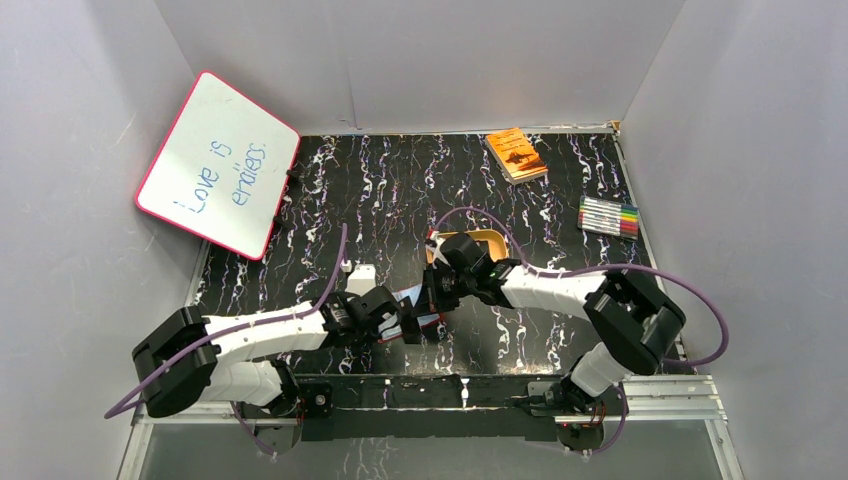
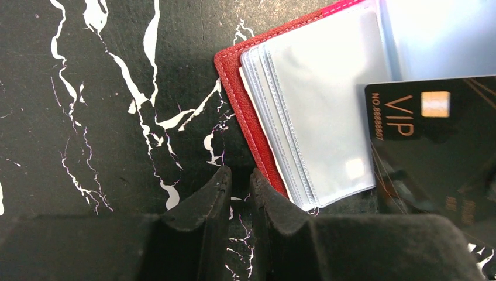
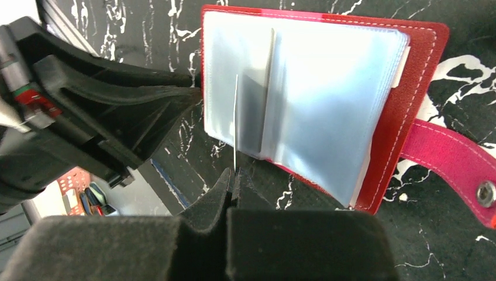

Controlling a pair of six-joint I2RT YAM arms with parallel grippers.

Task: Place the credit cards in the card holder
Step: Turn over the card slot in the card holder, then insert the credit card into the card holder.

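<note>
The dark red card holder (image 3: 412, 99) lies open on the black marbled table, clear sleeves (image 3: 316, 111) up, snap tab with metal stud (image 3: 485, 193) out to one side. It also shows in the left wrist view (image 2: 243, 99) and the top view (image 1: 426, 318). My right gripper (image 3: 235, 172) is shut on a black VIP credit card (image 2: 433, 134), seen edge-on as a thin line (image 3: 236, 117) standing over the sleeves. My left gripper (image 2: 240, 174) is empty, its jaws almost together with a narrow slit. It is low at the holder's edge, with one fingertip (image 2: 263, 187) against the red cover. Another dark card shows in the gold tray.
A gold oval tray (image 1: 497, 237) sits just behind the right gripper (image 1: 437, 300). An orange book (image 1: 516, 154) and a pack of markers (image 1: 608, 216) lie at the back right. A whiteboard (image 1: 218, 165) leans at the left wall. A small white camera mount sits on the left arm (image 1: 405, 325).
</note>
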